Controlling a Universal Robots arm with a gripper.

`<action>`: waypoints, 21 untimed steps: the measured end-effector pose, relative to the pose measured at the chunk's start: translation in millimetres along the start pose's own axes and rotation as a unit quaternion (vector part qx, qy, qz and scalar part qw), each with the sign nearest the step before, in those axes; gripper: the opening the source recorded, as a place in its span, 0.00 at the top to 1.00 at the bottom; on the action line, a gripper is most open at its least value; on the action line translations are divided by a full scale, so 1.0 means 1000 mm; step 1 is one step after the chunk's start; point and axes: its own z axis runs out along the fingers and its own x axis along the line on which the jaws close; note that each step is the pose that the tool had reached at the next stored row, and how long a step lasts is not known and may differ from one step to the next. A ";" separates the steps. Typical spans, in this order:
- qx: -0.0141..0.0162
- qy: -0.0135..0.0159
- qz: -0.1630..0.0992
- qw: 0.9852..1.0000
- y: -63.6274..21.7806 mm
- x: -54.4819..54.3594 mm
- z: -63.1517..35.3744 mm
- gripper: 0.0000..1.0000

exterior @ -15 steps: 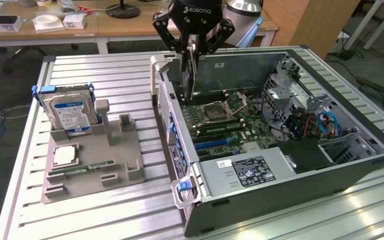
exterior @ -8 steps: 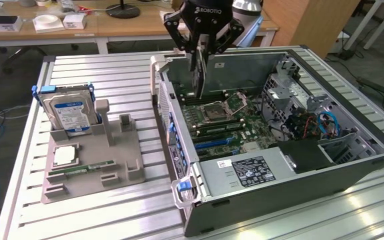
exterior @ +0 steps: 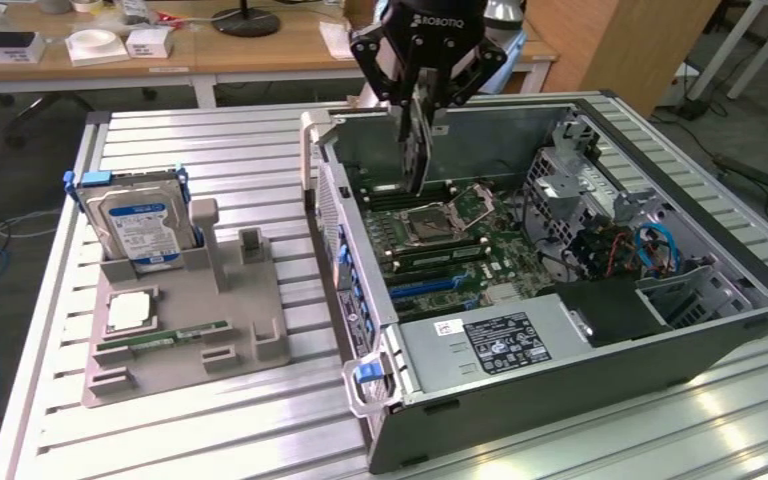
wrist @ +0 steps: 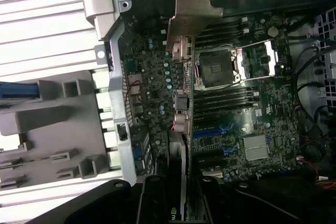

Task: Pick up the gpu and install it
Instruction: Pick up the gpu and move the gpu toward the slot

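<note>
Exterior and wrist views of 1 arm mid-installation. The gripper [exterior: 420, 100] hangs over the open computer case [exterior: 704, 330], its jaws clamped on the upper edge of the gpu [exterior: 418, 160], which hangs upright and edge-on inside the case, near the rear wall. In the exterior view the card's lower end sits above the motherboard [exterior: 491, 250], with the CPU socket [exterior: 444, 218] at about 5 o'clock from it and the blue expansion slots [exterior: 424, 283] farther off at 6 o'clock. Whether the card's edge touches the board cannot be told. In the wrist view the gpu [wrist: 181, 103] runs away from the gripper [wrist: 178, 195] as a thin dark line ending in its metal bracket [wrist: 197, 9], close to the case wall. At 9 o'clock from the case, in the exterior view, the grey fixture [exterior: 244, 330] holds the hard drive [exterior: 144, 225] and the memory stick [exterior: 164, 338]. Likely hazards:

1. The card's edge could come down off the slot line onto the socket lever or nearby components.
2. The bracket could catch the rear wall.
3. The card could tilt in the narrow grip, so 1 end seats first and the connector jams.
</note>
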 end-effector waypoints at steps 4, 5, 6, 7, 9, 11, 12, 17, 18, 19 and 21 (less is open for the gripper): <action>0.000 0.000 -0.002 1.000 0.0015 -0.008 0.0001 0.73; 0.000 0.000 -0.003 1.000 0.0018 -0.010 0.0001 0.73; 0.000 0.000 -0.003 1.000 0.0020 -0.011 0.0001 0.73; 0.000 0.000 -0.004 1.000 0.0023 -0.012 0.0002 0.73; 0.000 0.000 -0.005 1.000 0.0028 -0.015 0.0003 0.73; 0.000 0.000 -0.006 1.000 0.0033 -0.018 0.0004 0.73; 0.000 0.000 -0.007 1.000 0.0035 -0.019 0.0004 0.73; 0.000 0.000 -0.010 1.000 0.0051 -0.028 0.0007 0.73; 0.000 0.000 -0.011 1.000 0.0054 -0.030 0.0007 0.73; 0.000 0.000 -0.011 1.000 0.0057 -0.032 0.0007 0.73; 0.000 0.000 -0.012 1.000 0.0062 -0.035 0.0008 0.73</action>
